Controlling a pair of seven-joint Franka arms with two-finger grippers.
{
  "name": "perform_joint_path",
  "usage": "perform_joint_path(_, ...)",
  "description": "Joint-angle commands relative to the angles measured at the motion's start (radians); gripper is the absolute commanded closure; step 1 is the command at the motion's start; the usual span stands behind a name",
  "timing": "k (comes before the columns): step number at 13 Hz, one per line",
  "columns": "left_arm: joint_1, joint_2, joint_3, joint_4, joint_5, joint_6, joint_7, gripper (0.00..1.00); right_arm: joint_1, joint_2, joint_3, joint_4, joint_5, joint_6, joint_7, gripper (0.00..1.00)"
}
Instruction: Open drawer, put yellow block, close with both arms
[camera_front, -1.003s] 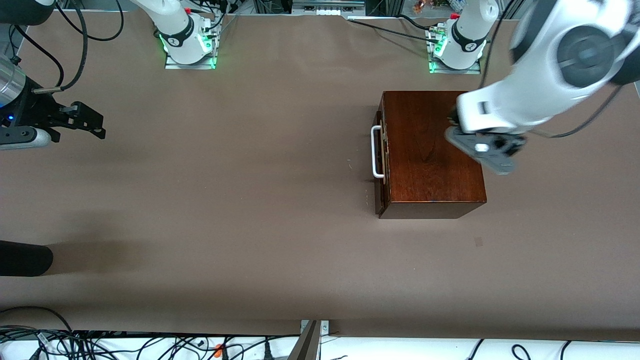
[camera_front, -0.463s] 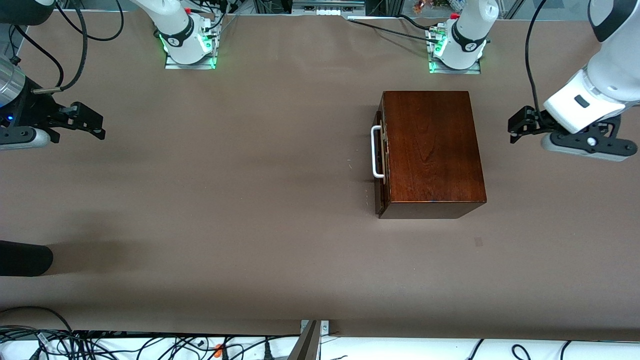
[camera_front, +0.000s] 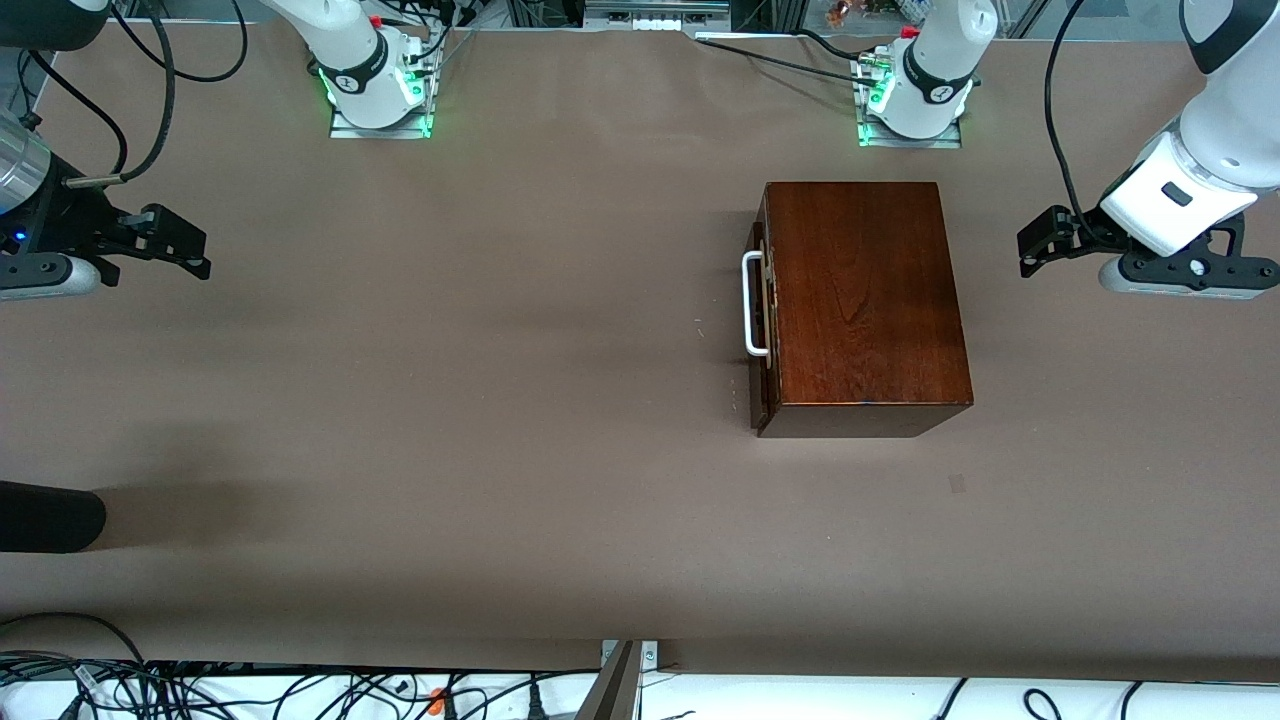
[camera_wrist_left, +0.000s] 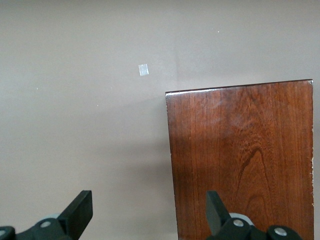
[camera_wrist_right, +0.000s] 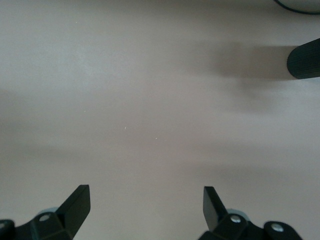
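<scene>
The mahogany box (camera_front: 860, 300) stands on the table toward the left arm's end. Its drawer (camera_front: 763, 330) is pushed in, with the white handle (camera_front: 751, 303) facing the right arm's end. The yellow block is not in view. My left gripper (camera_front: 1028, 250) is open and empty, beside the box at the left arm's end of the table; in the left wrist view (camera_wrist_left: 150, 205) it hangs over the edge of the box top (camera_wrist_left: 240, 160). My right gripper (camera_front: 200, 252) is open and empty over bare table at the right arm's end (camera_wrist_right: 146, 200), waiting.
A dark rounded object (camera_front: 45, 515) juts in at the right arm's end, nearer the front camera; it also shows in the right wrist view (camera_wrist_right: 305, 62). A small tape mark (camera_front: 957, 484) lies nearer the camera than the box. Cables (camera_front: 300, 690) run along the near edge.
My left arm has swung off the box top out to the left arm's end of the table and settled there. The right arm and the box have not moved.
</scene>
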Motion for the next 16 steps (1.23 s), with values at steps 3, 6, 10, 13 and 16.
perform_joint_path(3,0.003,-0.003,-0.011,0.005,-0.012,-0.006,-0.009,0.00,-0.008,0.006,0.003,0.016,0.021,0.006,0.000,0.00)
perform_joint_path(6,0.000,-0.001,-0.013,0.007,-0.012,-0.018,-0.009,0.00,-0.007,0.010,0.002,0.016,0.023,0.012,0.000,0.00)
perform_joint_path(10,-0.007,0.007,-0.013,0.019,-0.011,-0.024,-0.009,0.00,-0.007,0.012,0.002,0.016,0.036,0.020,0.000,0.00)
perform_joint_path(13,-0.008,0.008,-0.015,0.027,-0.011,-0.030,-0.009,0.00,-0.007,0.012,0.002,0.016,0.043,0.019,0.000,0.00)
perform_joint_path(16,-0.008,0.008,-0.015,0.027,-0.011,-0.030,-0.007,0.00,-0.008,0.012,0.002,0.016,0.043,0.019,0.000,0.00)
